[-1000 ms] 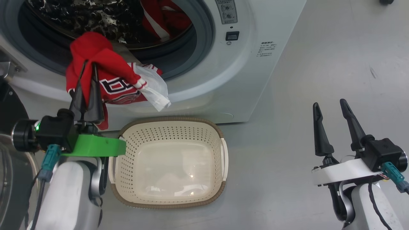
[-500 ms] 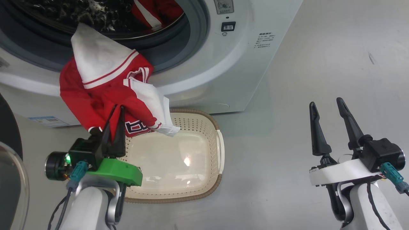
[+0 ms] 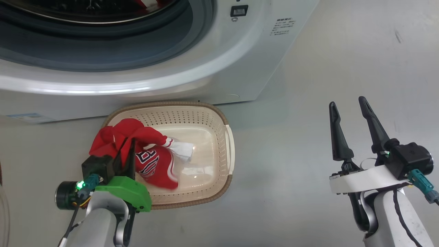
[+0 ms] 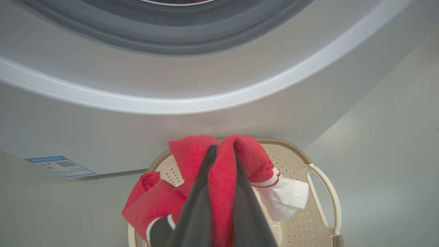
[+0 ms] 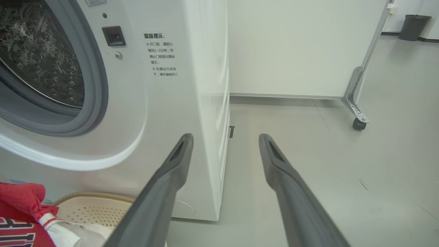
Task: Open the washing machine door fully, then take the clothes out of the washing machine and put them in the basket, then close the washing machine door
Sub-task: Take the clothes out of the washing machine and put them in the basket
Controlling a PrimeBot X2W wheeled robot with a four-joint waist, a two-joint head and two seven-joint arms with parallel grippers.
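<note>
Two tools: left tool (image 3: 127, 144) pinches crumpled red clothes (image 3: 154, 166) in perforated cream basket (image 3: 192, 116); right tool (image 3: 347, 101) spread.

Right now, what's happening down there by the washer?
The left gripper is shut on a red jersey and holds it in the left part of the basket, with some cloth lapping over the rim. The basket sits on the floor in front of the open washing machine. The right gripper hangs open, holding nothing.
</note>
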